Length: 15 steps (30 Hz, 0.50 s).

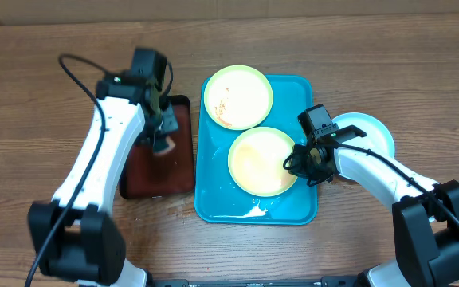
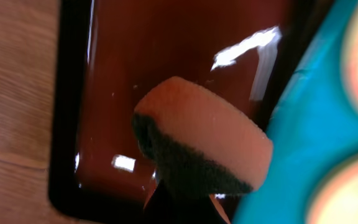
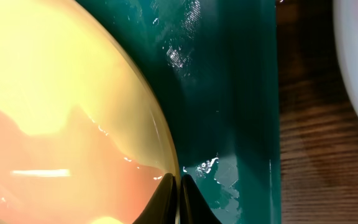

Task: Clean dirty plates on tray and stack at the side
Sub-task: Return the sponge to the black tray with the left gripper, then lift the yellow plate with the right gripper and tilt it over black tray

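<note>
Turquoise tray (image 1: 213,195), 2 yellow-green plates (image 1: 238,97) (orange smears).

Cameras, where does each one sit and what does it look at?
Overhead: above the table, looking straight down at the blue tray, left arm and right arm showing.
Left wrist: on the left arm, looking down at the sponge in the left gripper over the dark red-brown tray.
Right wrist: on the right arm, looking at the right gripper pinching a yellow plate.
Both wrist views share the blue tray.

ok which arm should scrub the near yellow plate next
Left, probably. Its jaws hold the sponge over the dark red-brown tray, right beside the blue tray. The right jaws are shut on the near plate at its rim, so that arm looks busy steadying it.
</note>
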Each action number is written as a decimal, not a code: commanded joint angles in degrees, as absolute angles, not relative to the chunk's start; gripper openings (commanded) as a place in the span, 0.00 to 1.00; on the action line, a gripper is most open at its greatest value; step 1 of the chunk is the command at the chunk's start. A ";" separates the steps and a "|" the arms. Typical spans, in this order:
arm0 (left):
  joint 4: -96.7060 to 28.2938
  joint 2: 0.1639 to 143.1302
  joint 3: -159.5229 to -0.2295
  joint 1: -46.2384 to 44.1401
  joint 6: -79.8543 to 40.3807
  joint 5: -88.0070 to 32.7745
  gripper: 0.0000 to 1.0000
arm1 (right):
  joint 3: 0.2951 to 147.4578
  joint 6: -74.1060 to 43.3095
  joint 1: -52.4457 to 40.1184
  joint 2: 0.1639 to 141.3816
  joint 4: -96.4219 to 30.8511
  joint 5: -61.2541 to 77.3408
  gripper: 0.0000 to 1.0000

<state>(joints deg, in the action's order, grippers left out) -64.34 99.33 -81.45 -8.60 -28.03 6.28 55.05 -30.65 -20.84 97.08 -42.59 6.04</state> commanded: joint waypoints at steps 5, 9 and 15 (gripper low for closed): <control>-60.20 102.43 -73.82 -6.39 -24.34 4.19 0.11 | 61.54 -24.21 -21.58 96.92 -49.71 4.78 0.04; -63.77 100.92 -76.93 -5.02 -24.25 2.46 0.47 | 68.45 -20.38 -23.29 96.20 -55.66 1.96 0.04; -72.07 97.14 -87.11 -0.21 -21.78 -0.21 0.74 | 81.47 -16.64 -27.86 96.20 -62.37 -3.07 0.04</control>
